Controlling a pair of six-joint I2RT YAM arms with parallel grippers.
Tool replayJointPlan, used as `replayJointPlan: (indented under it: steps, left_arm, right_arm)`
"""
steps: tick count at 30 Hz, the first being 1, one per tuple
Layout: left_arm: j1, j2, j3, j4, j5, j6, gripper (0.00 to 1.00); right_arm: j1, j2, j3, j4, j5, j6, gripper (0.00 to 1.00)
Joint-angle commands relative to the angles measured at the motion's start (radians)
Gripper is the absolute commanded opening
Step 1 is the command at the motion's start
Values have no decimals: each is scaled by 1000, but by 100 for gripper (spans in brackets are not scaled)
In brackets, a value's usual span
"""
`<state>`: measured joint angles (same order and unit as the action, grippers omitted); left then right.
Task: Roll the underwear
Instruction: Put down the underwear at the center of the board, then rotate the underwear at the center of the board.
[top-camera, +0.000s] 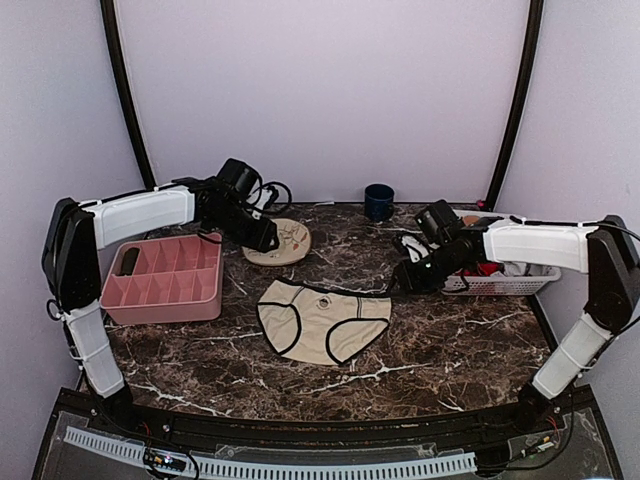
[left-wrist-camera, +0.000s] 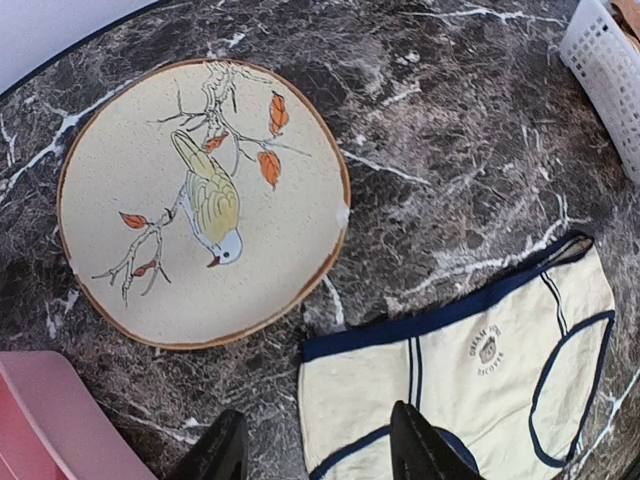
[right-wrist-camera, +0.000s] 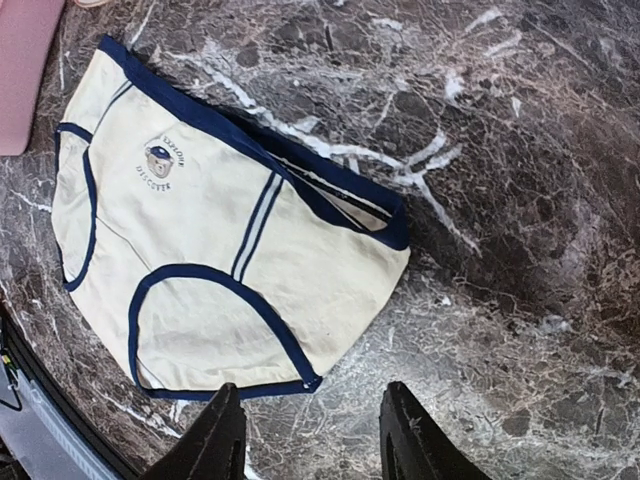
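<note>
The underwear (top-camera: 322, 322) is cream with dark trim and lies flat and spread out in the middle of the marble table. In the left wrist view the underwear (left-wrist-camera: 490, 360) fills the lower right, and in the right wrist view the underwear (right-wrist-camera: 215, 240) lies at the left. My left gripper (top-camera: 268, 240) hovers above its upper left corner, open and empty; the left gripper (left-wrist-camera: 318, 450) has one finger over bare marble and one over the fabric's edge. My right gripper (top-camera: 405, 280) stands open to the right of the waistband; the right gripper (right-wrist-camera: 310, 440) holds nothing.
A round bird-patterned plate (top-camera: 295, 242) lies behind the underwear, under the left arm. A pink divided tray (top-camera: 165, 280) stands at the left. A white basket (top-camera: 505, 280) holding a red garment sits at the right. A dark blue cup (top-camera: 378, 202) stands at the back.
</note>
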<state>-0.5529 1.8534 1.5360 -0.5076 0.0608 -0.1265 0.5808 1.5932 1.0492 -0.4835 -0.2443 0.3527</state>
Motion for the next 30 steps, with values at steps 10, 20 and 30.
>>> replayJointPlan:
  steps: [10, 20, 30]
  left_arm:
    - [-99, -283, -415, 50, 208, -86, 49]
    - [-136, -342, -468, 18, 182, -99, 49]
    - [-286, -382, -540, -1, 234, -157, 44]
  right_arm:
    - [10, 284, 221, -31, -236, -175, 18]
    - [25, 294, 33, -41, -213, -158, 9]
    - [355, 15, -247, 111, -457, 104, 9]
